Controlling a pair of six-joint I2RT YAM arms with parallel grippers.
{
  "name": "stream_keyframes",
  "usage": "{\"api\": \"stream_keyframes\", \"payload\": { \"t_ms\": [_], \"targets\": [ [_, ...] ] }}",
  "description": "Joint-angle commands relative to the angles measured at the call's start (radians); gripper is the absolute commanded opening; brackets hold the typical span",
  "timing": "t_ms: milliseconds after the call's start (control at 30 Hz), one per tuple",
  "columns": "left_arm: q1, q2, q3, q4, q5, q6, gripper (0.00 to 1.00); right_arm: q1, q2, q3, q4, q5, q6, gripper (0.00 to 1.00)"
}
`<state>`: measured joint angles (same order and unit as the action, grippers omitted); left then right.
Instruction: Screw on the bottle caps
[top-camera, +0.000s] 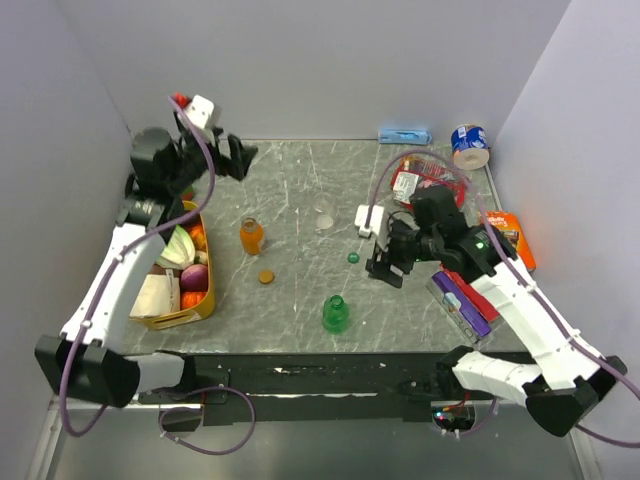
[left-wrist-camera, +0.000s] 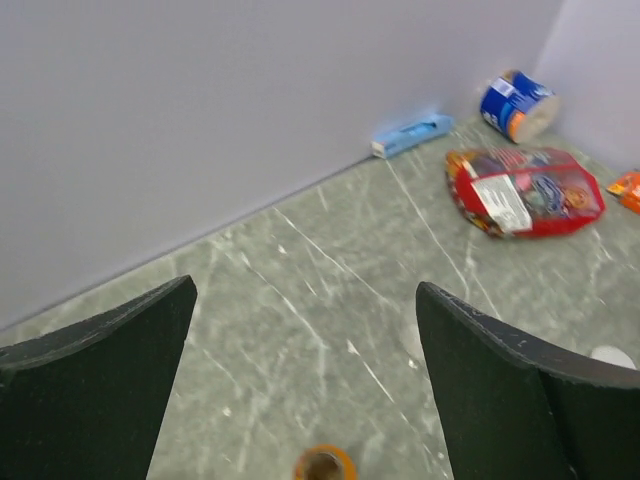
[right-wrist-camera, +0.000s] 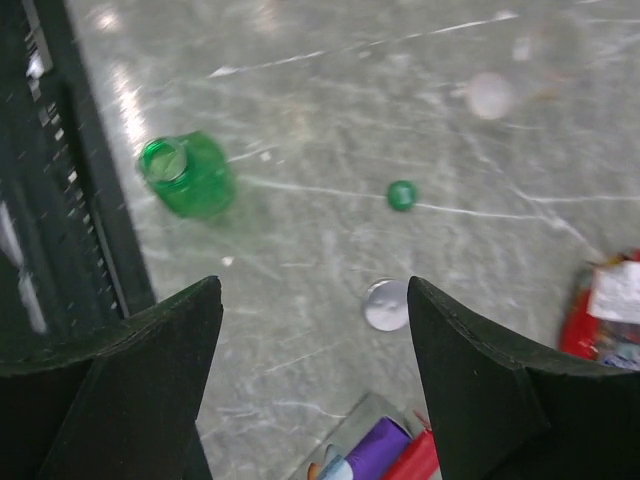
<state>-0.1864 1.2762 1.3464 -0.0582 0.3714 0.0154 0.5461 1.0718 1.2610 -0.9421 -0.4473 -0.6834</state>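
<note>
Item: right hand, spread wide, empty. Below it, near one finger, clear cap; green cap further ahead (both tiny). Closing off-centre would likely skid a cap away.

1. The far middle of the table is lying bare, giving a gripper wide room.
2. The orange bottle, the clear bottle and the green bottle are standing upright and well apart, leaving free lanes between them.
3. The yellow basket is filling the left edge.
4. The red packet, the purple boxes and the orange packet are crowding the right side.
5. The orange cap, the green cap and the clear cap are lying with bare table around each.
6. The left gripper is hanging near the back wall, jaws spread.
7. The right gripper is hanging over the clear cap, jaws spread.
</note>
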Motion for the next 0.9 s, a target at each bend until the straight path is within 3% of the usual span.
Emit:
{"api": "stream_keyframes", "payload": {
  "t_ms": [0,100,167,367,467,700,867],
  "targets": [
    [-0.036,-0.141,-0.168,0.011,-0.005,-0.003,0.98,0.07,0.039,-0.014,-0.058,-0.044,-0.086,0.8],
    [-0.038,-0.182,-0.23,-0.003,-0.008,0.043,0.96,0.11,0.05,-0.044,-0.029,-0.083,-0.183,0.8],
    [-0.038,-0.17,-0.213,-0.049,-0.005,0.156,0.96,0.121,0.04,-0.07,-0.017,-0.125,-0.258,0.8],
    [-0.036,-0.179,-0.154,-0.181,-0.006,0.221,0.96,0.202,0.033,-0.132,0.043,-0.154,-0.193,0.82],
    [-0.036,-0.248,-0.21,-0.151,-0.044,0.108,0.96,0.27,0.06,-0.146,0.111,-0.131,-0.095,0.82],
    [0.109,-0.35,-0.332,-0.095,0.102,-0.09,0.96,0.268,0.103,-0.198,0.19,-0.111,-0.031,0.76],
    [0.13,-0.374,-0.345,-0.114,0.127,-0.106,0.97,0.268,0.112,-0.23,0.284,-0.103,0.05,0.75]
  ]
}}
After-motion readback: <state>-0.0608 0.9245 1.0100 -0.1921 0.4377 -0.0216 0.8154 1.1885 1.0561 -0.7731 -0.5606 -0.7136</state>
